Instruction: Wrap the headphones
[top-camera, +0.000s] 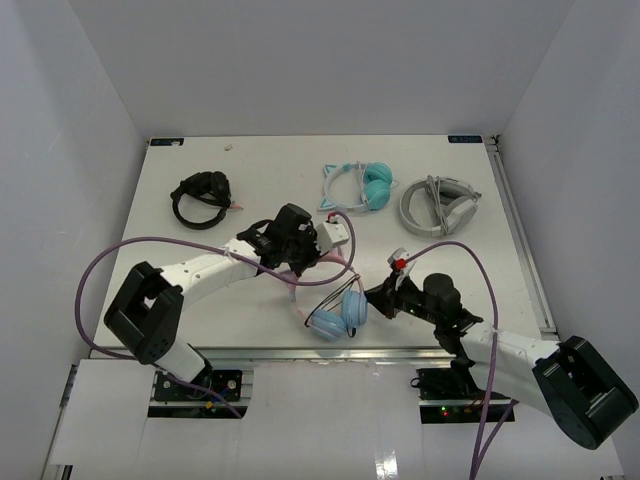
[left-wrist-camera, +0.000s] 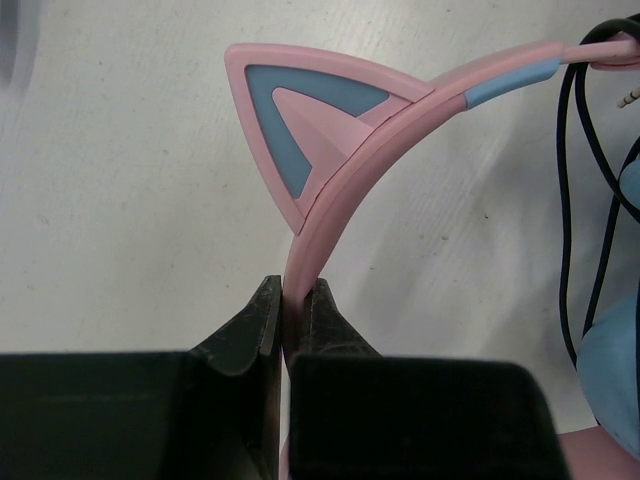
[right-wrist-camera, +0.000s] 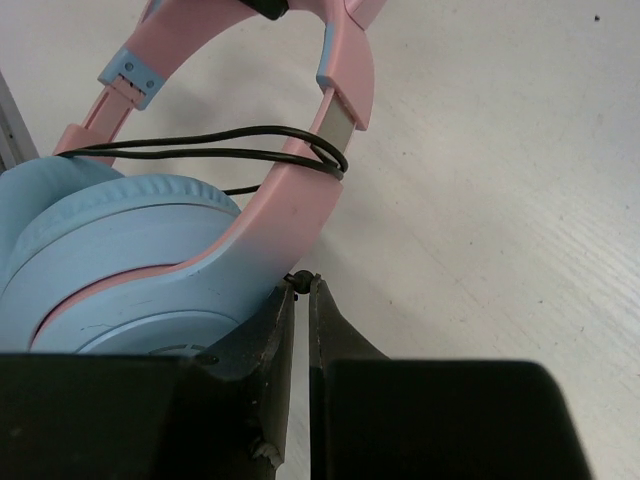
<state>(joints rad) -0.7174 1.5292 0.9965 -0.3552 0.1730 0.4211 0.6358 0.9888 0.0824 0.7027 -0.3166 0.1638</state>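
The headphones sit at the desk's near edge, between my arms. My left fingers pinch the pink headband. My right fingers are pressed together on the thin black cable beside a blue cup.

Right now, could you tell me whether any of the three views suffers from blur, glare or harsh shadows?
Top external: even light, soft shadows, no glare on the table. Left wrist: the headphones are sharp, the left hand nearly black. Right wrist: the blue ear cup looks slightly soft, the right hand dark.
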